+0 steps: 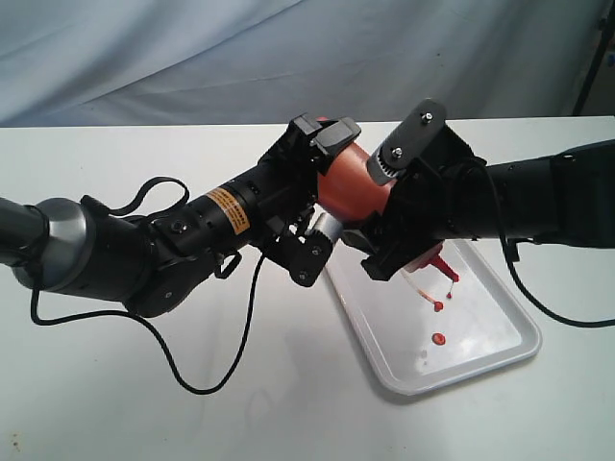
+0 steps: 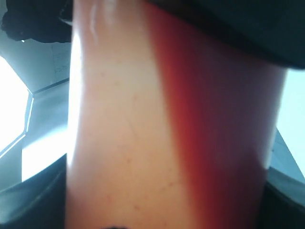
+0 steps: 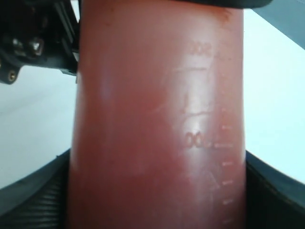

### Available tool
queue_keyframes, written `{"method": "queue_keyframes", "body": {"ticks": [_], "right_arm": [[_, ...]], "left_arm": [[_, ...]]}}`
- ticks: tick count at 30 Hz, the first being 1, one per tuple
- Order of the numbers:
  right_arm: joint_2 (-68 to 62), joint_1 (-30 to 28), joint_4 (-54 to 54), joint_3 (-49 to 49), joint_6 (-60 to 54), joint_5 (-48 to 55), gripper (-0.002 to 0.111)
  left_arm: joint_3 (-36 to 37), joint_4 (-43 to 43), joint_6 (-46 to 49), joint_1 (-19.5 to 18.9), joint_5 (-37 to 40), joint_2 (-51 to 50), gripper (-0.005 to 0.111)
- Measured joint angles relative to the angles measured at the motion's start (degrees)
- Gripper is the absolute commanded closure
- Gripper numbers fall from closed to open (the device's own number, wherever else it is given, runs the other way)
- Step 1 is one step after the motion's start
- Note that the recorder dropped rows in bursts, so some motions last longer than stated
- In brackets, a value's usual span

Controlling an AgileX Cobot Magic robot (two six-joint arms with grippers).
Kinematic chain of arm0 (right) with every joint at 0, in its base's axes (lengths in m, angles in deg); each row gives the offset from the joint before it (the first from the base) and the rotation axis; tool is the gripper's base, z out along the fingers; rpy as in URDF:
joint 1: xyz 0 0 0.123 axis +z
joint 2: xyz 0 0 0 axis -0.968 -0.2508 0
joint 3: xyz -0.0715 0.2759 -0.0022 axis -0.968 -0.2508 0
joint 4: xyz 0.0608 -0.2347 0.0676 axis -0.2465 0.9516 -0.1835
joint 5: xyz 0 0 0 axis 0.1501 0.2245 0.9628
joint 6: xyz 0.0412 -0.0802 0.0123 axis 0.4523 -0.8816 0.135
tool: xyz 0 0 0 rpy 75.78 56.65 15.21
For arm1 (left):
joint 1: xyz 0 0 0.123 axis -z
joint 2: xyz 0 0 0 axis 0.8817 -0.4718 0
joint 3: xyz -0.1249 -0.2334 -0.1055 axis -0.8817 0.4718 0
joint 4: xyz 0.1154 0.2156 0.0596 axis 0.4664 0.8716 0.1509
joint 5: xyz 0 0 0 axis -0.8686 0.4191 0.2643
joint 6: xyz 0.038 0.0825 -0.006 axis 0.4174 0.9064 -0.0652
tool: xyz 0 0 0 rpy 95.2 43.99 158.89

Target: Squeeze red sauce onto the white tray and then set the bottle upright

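The bottle [image 1: 352,188], red-stained and translucent, hangs tilted above the table, its red nozzle [image 1: 440,265] pointing down over the white tray [image 1: 502,328]. My left gripper [image 1: 320,195] is shut on the bottle's base end and my right gripper [image 1: 397,195] is shut on it nearer the nozzle. Small blobs of red sauce [image 1: 439,338] lie on the tray under the nozzle. The bottle's wall fills the left wrist view [image 2: 157,133] and the right wrist view [image 3: 157,124], where raised volume marks show; red sauce shows through it.
The tray lies on a white table [image 1: 192,413], to the right of the middle. A black cable [image 1: 188,376] loops from the left arm over the table. A pale blue cloth [image 1: 288,48] hangs behind.
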Motion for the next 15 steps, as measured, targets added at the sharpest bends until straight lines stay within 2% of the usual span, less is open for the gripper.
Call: {"method": "queue_keyframes", "body": {"ticks": [5, 7, 8, 9, 10, 11, 13, 15], "right_arm": [[0.0, 0.0, 0.0, 0.0, 0.0, 0.0, 0.107], [0.0, 0.0, 0.0, 0.3, 0.0, 0.0, 0.093], [0.0, 0.0, 0.1, 0.6, 0.0, 0.0, 0.077], [-0.1, 0.0, 0.7, 1.3, 0.0, 0.0, 0.066], [-0.1, 0.0, 0.8, 1.6, 0.0, 0.0, 0.042], [-0.2, 0.0, 1.0, 2.2, 0.0, 0.0, 0.030], [-0.4, 0.0, 0.8, 2.3, 0.2, -0.5, 0.015], [-0.4, 0.0, 0.1, 2.6, 0.2, -1.7, 0.008]], "left_arm": [[0.0, 0.2, 0.0, 0.0, 0.0, 0.0, 0.107], [0.0, 0.2, 0.0, 0.0, 0.0, 0.0, 0.107], [0.0, 0.0, 0.0, 0.0, 0.0, 0.0, 0.107], [0.0, -0.2, 0.1, -0.1, -0.7, 0.0, 0.107], [0.0, -0.2, 0.2, -0.4, -0.8, 0.0, 0.107], [-0.1, -0.5, 0.5, -0.4, -1.1, 0.0, 0.107], [-0.1, -0.6, 0.3, -0.4, -1.2, 0.0, 0.107], [-0.1, -0.4, 0.0, -0.4, -1.3, 0.0, 0.107]]}}
